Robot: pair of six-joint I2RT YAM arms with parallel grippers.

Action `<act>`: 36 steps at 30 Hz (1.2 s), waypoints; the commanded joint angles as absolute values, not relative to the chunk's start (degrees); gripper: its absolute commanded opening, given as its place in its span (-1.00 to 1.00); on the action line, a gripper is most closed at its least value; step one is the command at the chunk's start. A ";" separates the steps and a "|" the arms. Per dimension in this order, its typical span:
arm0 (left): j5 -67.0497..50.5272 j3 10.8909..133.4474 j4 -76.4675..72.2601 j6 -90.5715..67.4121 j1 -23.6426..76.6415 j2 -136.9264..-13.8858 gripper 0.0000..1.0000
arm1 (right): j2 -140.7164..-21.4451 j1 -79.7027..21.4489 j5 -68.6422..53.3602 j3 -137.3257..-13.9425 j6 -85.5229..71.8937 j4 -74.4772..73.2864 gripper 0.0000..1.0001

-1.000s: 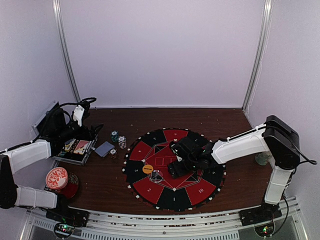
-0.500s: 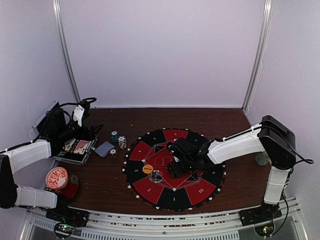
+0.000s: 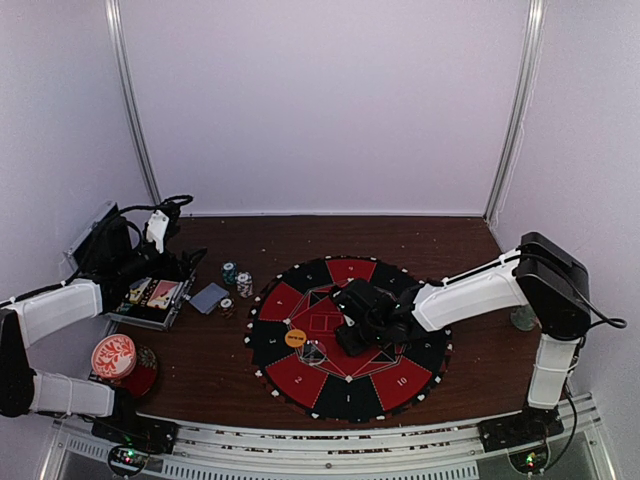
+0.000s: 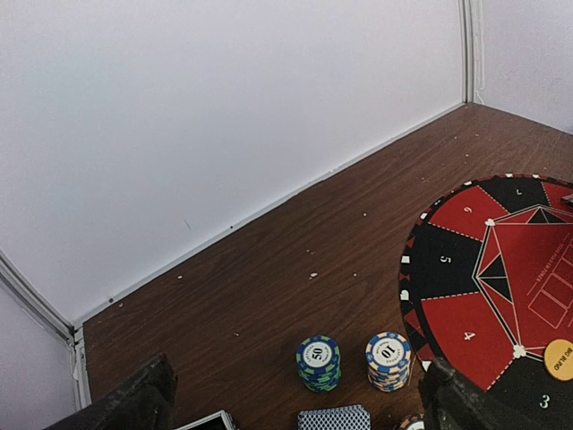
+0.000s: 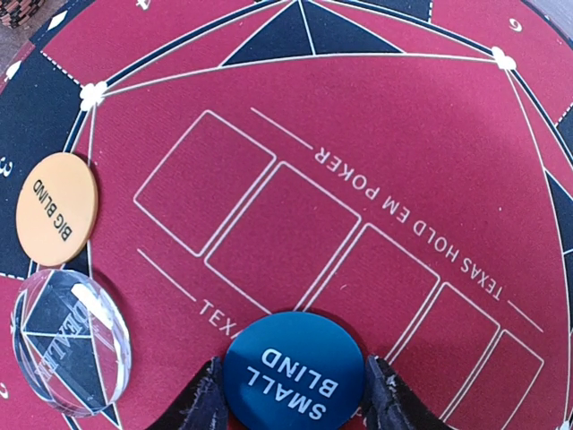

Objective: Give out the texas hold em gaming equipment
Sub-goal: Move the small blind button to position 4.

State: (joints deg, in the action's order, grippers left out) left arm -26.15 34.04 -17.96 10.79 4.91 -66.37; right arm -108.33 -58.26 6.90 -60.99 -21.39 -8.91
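Observation:
On the red-and-black mat (image 5: 295,134) lies a blue "small blind" button disc (image 5: 294,372). My right gripper (image 5: 295,399) has its two fingers pressed against the disc's left and right edges, and the disc rests flat on the felt. An orange "big blind" disc (image 5: 55,208) and a clear dealer disc (image 5: 70,340) lie to its left. My left gripper (image 4: 300,408) hangs open above the table, over a teal chip stack (image 4: 319,363), a white chip stack (image 4: 389,360) and a deck of blue-backed cards (image 4: 333,418).
An open case (image 3: 150,297) sits at the table's left under my left arm. A red-and-white patterned disc (image 3: 114,356) lies near the front left edge. The mat (image 3: 300,290) fills the table's middle, with my right gripper (image 3: 350,335) over its centre.
My right gripper's fingers have closed in from wide apart until they touch the blue disc's edges, and the arm has edged slightly left. The left arm has not moved.

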 commanded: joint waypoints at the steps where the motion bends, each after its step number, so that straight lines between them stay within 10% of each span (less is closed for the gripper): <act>1: -26.46 34.67 -19.78 10.41 4.49 -66.80 0.96 | -109.90 -59.58 6.24 -61.40 -22.15 -10.37 -0.04; 36: -26.89 34.81 -19.77 10.32 4.51 -67.24 0.96 | -130.63 -53.62 4.49 -97.12 -15.57 -17.33 -0.04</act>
State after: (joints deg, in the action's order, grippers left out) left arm -26.17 34.04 -17.96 10.79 4.91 -66.87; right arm -129.91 -53.12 7.46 -95.77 -16.34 -19.29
